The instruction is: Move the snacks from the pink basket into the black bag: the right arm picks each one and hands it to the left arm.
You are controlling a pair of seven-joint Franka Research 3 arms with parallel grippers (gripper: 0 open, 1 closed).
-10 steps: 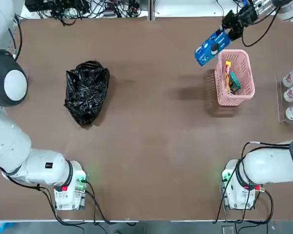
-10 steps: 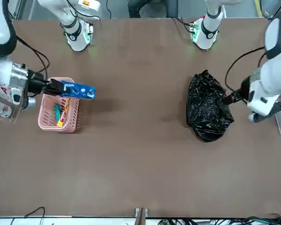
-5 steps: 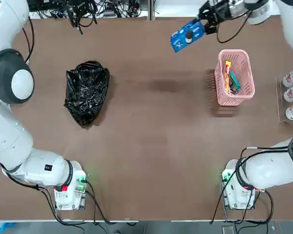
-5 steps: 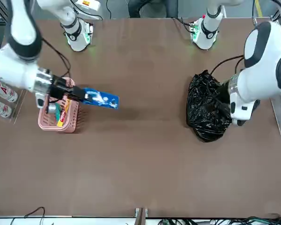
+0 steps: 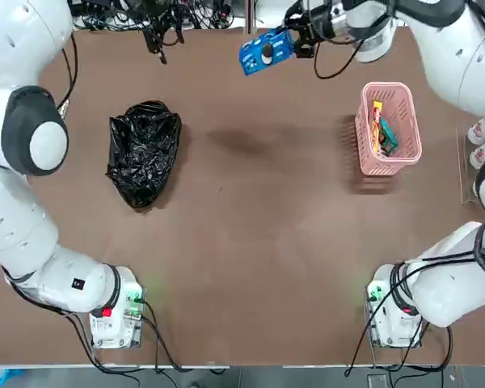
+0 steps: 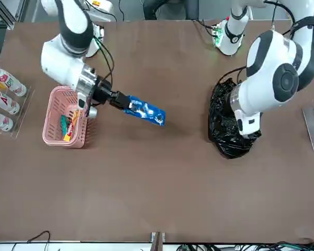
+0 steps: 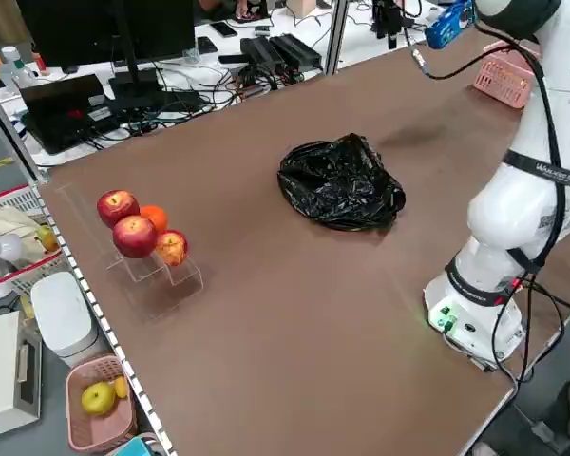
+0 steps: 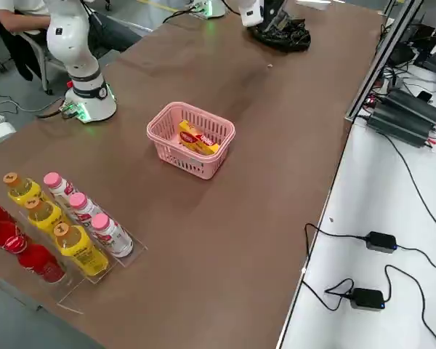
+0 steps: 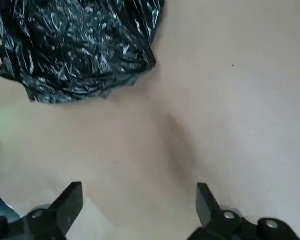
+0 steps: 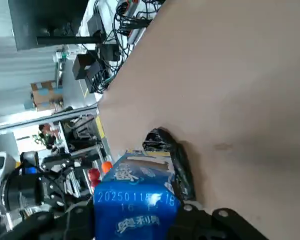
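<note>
I observe the right gripper (image 5: 297, 38) grasping the blue packet (image 5: 266, 51) above the table (image 5: 250, 242), between the pink basket (image 5: 412, 149) and the black bag (image 5: 144, 153). The left gripper (image 9: 140, 212) is released, its fingers apart, seemingly above the table near the bag. Yellow (image 5: 377, 125) and green packets (image 5: 388, 137) lie inside the basket

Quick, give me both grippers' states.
Left gripper: open, holding nothing, up above the table near the bag.
Right gripper: closed on the blue packet, held between basket and bag.
</note>
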